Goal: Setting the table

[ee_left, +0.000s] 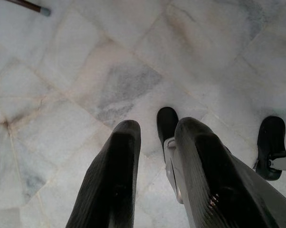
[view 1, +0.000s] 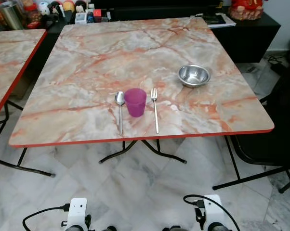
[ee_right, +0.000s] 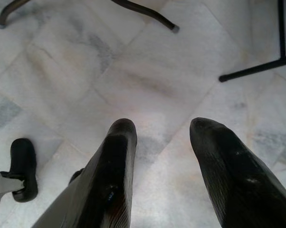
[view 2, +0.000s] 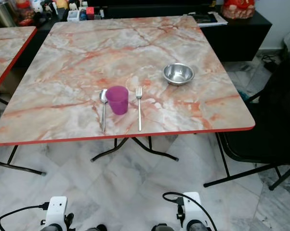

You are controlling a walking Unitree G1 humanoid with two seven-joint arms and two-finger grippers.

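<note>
A purple cup (view 1: 135, 102) stands near the front edge of the marble table (view 1: 87, 62). A spoon (view 1: 120, 109) lies just left of it and a fork (view 1: 155, 108) just right, both pointing away from me. A steel bowl (view 1: 193, 75) sits further back to the right. Both arms hang low over the floor. My left gripper (ee_left: 155, 130) is open with nothing between its fingers, pointing at the floor tiles. My right gripper (ee_right: 162, 128) is open too, above the tiles.
A second marble table (view 1: 10, 57) stands at the left. A dark cabinet (view 1: 246, 36) with clutter runs behind the table. A black chair (view 1: 280, 125) stands at the right corner. Table legs (view 1: 140, 149) cross underneath. My feet (ee_left: 167, 122) show on the floor.
</note>
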